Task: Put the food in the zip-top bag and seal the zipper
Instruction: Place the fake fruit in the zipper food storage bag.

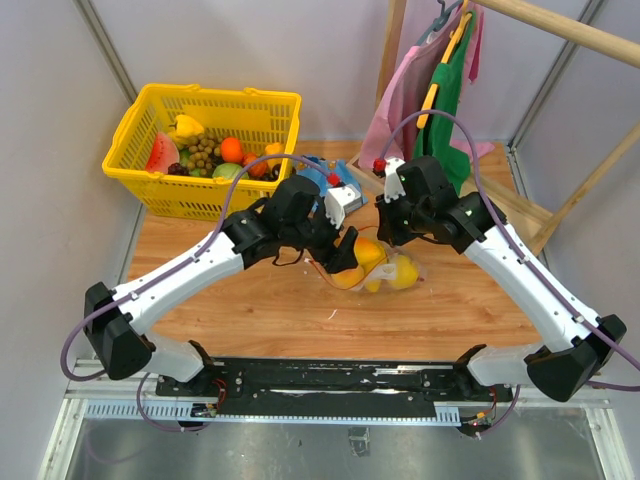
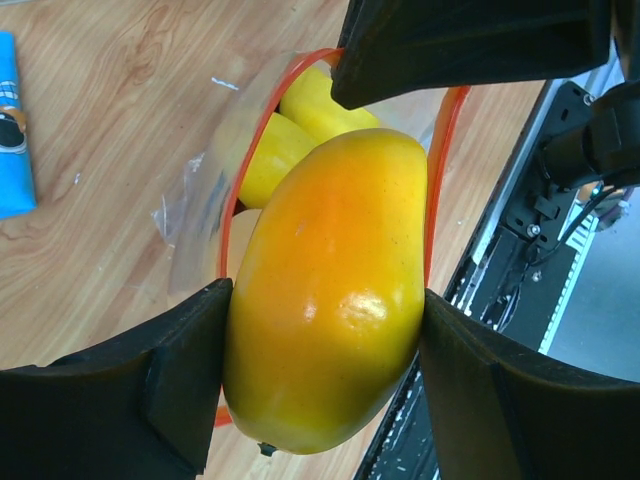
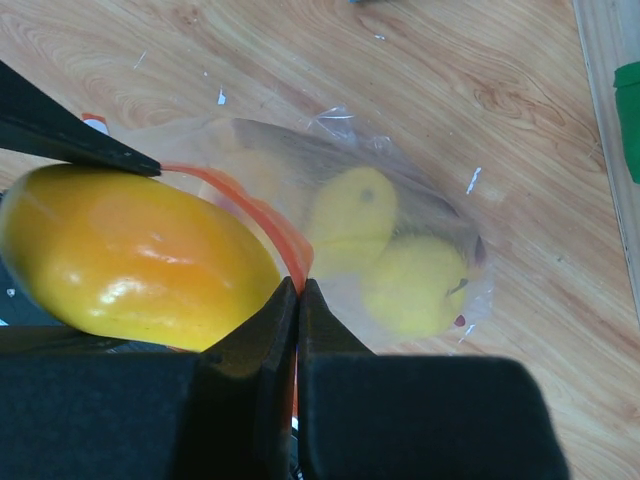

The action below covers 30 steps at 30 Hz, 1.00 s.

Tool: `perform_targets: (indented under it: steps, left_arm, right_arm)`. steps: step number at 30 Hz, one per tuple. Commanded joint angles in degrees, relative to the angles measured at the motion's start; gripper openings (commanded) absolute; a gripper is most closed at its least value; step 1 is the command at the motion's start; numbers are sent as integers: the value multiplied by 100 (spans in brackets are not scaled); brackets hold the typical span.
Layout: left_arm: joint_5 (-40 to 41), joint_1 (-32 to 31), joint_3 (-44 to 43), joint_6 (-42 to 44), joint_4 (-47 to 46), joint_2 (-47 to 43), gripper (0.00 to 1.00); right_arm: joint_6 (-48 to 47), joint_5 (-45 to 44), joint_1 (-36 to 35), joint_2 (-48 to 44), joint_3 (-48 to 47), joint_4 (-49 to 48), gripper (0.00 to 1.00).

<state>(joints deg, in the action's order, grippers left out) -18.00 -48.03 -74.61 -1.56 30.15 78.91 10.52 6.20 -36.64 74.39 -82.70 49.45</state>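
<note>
The mango (image 2: 325, 300) sits lengthwise between the left fingers (image 2: 160, 390). They stand wide apart, with one dark pad pressed to each of its long sides, so the fruit is held by its middle. Just past the fingertips its far end meets the open mouth of the zip-top bag (image 3: 400, 200). There the red-orange zipper (image 2: 435, 180) curves round behind the fruit in a loop. How far the mango has gone through that loop cannot be told.

Beyond the mouth, deeper in the clear plastic, lie two yellow fruits (image 3: 415, 285), close together and touching or nearly so.

The right fingers (image 3: 330, 345) are pressed fully together. The zipper strip runs straight into the seam between them, so they pinch the rim of the bag. The mango lies just to one side of those tips, and the bag's body with the yellow fruits spreads out on the other side.

The bag is over the wooden desk (image 1: 250, 310), midway between the two arms. Whether it rests on the wood cannot be told.

Beyond both sets of fingers, towards the back of the desk, lies a blue pouch (image 2: 10, 130). Further off on the left arm's side stands a yellow mesh basket (image 1: 150, 190) filled with other toy fruit. On the right arm's side, pink and green clothes (image 1: 440, 80) hang from a wooden rail.
</note>
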Motion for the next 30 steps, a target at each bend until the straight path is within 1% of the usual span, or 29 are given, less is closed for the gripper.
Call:
perform_targets:
  steps: [1,4,9,13,16,21,24,30]
  left_arm:
    - [259,-184,66,-109,-380,172,0]
    - [538,-198,63,-227,-414,282,0]
    - [335,-244,184,-322,-782,342,1]
    - [204,-316,329,-371,-1142,436,6]
    - [73,-345,494,-373,-1397,526,11]
    - [83,-373,716,-459,-1828,613,29]
    - [126,-378,791,-599,-2076,587,49]
    - [227,-382,928,-639,-2113,435,66]
  right_arm:
    - [73,159,-64,-150,9,-203,1]
    - [57,210,-67,-143,-15,-216,1]
    - [69,365,-68,-127,3,-316,1]
    - [99,497,-66,-96,17,-374,1]
    - [92,522,-66,-109,16,-411,1]
    - [90,562,-71,-130,55,-445,1]
    - [101,545,-70,-151,94,-467,1]
    - [108,398,-66,-209,173,-480,1]
